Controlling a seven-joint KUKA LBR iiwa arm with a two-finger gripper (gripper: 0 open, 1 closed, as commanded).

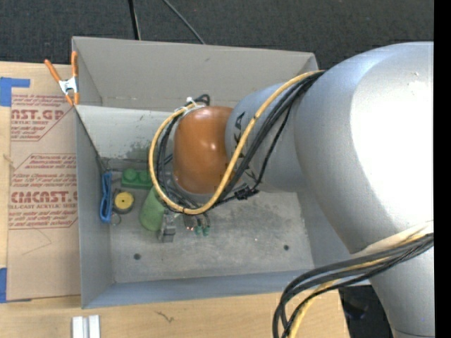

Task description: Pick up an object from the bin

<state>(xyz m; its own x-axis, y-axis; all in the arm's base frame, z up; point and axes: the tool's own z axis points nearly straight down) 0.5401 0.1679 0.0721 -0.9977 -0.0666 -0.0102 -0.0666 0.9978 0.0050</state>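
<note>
Plastic, seemingly light, stiff and a little slippery: the pale green rounded piece (150,211) lies left of centre in the frame, on the floor of the bin (232,259), just beside the claw (182,228). I cannot tell whether the claw is released or clenched. Taking the piece across its narrower width looks best. A yellow disc (124,201) sits close by.

Dark floor (317,13) above, pale wooden surface (225,319) below.
Speckled dark grey, carpet-like, across the top edge; crossed there by a black rod (131,9) and a thin black cable (173,13); soft, even light throughout.
</note>
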